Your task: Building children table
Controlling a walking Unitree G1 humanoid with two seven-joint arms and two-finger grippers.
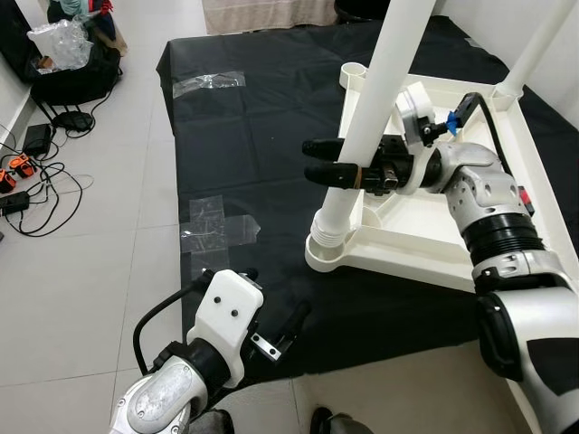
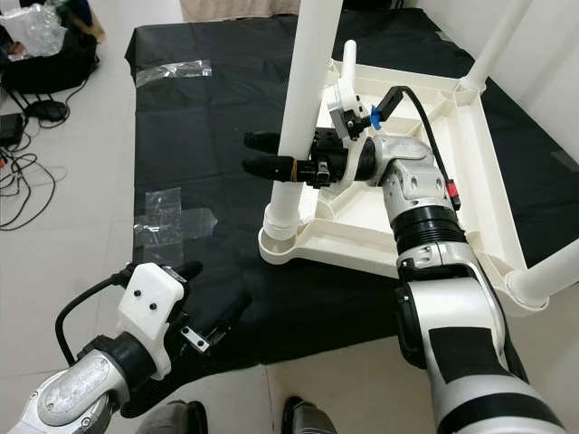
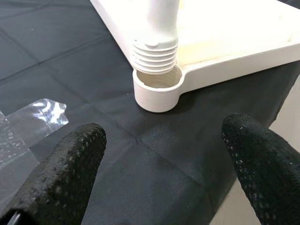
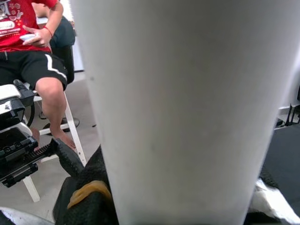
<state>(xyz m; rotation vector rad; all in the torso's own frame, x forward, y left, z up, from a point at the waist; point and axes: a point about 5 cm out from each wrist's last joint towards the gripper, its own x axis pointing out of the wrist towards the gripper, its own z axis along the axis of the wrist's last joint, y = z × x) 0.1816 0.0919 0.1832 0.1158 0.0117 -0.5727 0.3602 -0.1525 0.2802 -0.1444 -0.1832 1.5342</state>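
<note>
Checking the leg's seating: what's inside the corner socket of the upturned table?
The threaded end of the white leg sits just at the socket mouth, held by the right gripper. The socket's bottom is hidden.

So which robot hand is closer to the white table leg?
Right. The right gripper is shut on the white table leg above its threaded end. The left gripper is open, low over the black cloth, apart from it.
</note>
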